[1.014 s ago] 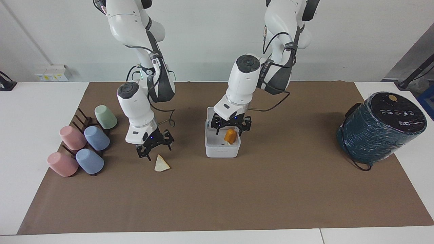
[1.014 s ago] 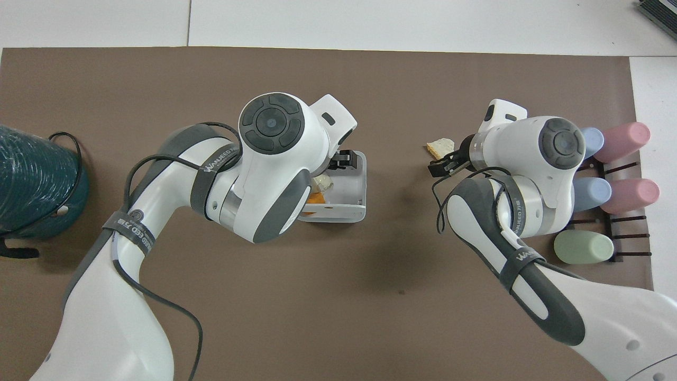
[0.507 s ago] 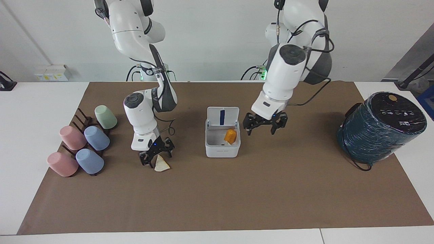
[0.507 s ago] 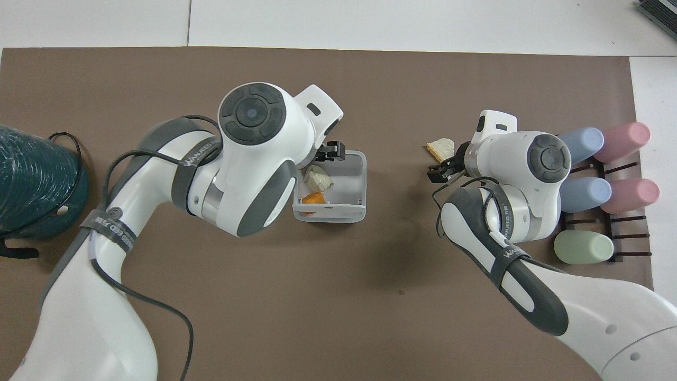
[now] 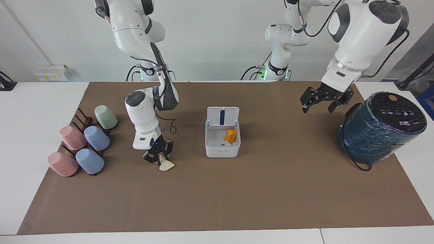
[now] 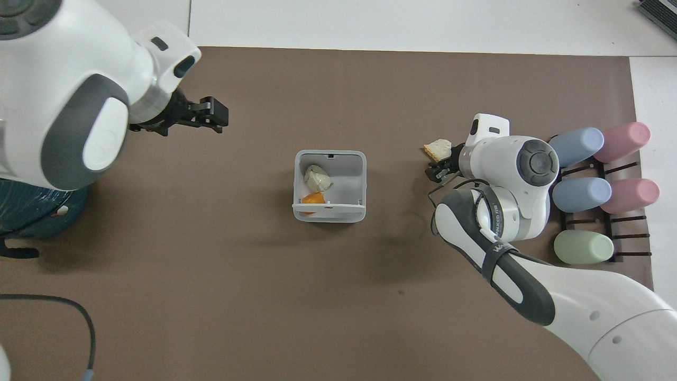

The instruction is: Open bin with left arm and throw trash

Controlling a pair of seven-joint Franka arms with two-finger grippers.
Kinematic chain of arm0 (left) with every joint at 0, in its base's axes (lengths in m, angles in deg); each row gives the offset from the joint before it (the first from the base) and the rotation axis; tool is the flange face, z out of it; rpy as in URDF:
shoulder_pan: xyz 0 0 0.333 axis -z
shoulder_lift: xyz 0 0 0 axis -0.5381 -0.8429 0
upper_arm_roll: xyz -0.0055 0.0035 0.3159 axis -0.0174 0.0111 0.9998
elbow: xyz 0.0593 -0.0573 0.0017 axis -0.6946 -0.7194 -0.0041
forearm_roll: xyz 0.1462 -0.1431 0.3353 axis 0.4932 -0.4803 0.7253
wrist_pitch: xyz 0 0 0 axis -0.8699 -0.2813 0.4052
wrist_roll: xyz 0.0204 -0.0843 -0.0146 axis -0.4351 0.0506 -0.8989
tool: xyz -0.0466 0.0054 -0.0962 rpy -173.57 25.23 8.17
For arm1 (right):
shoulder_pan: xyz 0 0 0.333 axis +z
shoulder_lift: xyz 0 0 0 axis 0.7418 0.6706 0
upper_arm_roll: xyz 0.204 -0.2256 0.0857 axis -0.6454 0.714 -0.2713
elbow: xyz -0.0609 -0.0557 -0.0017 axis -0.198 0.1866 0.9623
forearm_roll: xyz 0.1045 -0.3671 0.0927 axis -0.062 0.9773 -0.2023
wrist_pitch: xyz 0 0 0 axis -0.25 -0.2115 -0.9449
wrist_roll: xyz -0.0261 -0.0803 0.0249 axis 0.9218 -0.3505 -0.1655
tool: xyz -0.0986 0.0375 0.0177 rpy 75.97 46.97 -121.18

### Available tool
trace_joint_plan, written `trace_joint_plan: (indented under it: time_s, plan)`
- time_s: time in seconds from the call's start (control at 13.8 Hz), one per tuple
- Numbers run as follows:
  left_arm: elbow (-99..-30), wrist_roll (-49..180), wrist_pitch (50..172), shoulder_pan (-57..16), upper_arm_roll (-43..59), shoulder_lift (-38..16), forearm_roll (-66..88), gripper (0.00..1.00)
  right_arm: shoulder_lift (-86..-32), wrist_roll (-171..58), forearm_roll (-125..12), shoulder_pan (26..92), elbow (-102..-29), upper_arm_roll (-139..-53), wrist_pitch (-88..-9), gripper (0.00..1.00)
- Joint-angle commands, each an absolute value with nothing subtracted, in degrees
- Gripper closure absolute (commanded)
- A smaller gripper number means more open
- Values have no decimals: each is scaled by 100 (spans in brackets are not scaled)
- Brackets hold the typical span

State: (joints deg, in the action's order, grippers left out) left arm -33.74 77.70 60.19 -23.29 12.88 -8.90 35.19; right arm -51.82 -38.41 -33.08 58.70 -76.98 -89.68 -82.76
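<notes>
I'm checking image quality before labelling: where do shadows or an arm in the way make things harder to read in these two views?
Facing view: soft, even light; the right gripper casts a faint shadow at the cream scrap. Overhead view: the left arm's large white casing fills one corner, covering most of the teal cylinder; the open bin shows plainly, without glare.

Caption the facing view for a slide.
Right pincer closes on cream triangular scrap; small white square plastic bin stands open.
</notes>
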Motion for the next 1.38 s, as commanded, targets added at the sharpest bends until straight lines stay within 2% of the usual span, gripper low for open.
trace_joint_plan:
  time_s: [0.0,0.22,0.43,0.58,0.72,1.3]
  plan:
    - [-3959,8078,5850,-2569,1214,-393,3675,0,-5237,-4391,-3193,5843,-7346,-8981,-7556,100]
    - [-4374,8095,6025,-2614,1214,-180,3675,0,-5439,-4664,-3192,5852,-7328,-8972,-7379,100]
    - [-4909,8087,6586,-2605,1214,39,3675,0,-5842,-5453,-3192,5931,-7171,-8999,-6853,100]
    - [-5401,8078,7078,-2605,1206,250,3675,0,-5940,-5981,-3201,6133,-6610,-9007,-6064,100]
    - [-5422,8078,7099,-2605,1214,260,3675,0,-5914,-6587,-3210,6308,-6090,-9069,-5604,100]
    - [-5412,8078,7072,-2605,1206,260,3833,0,-5757,-7810,-3597,7442,-5895,-9192,-5910,100]
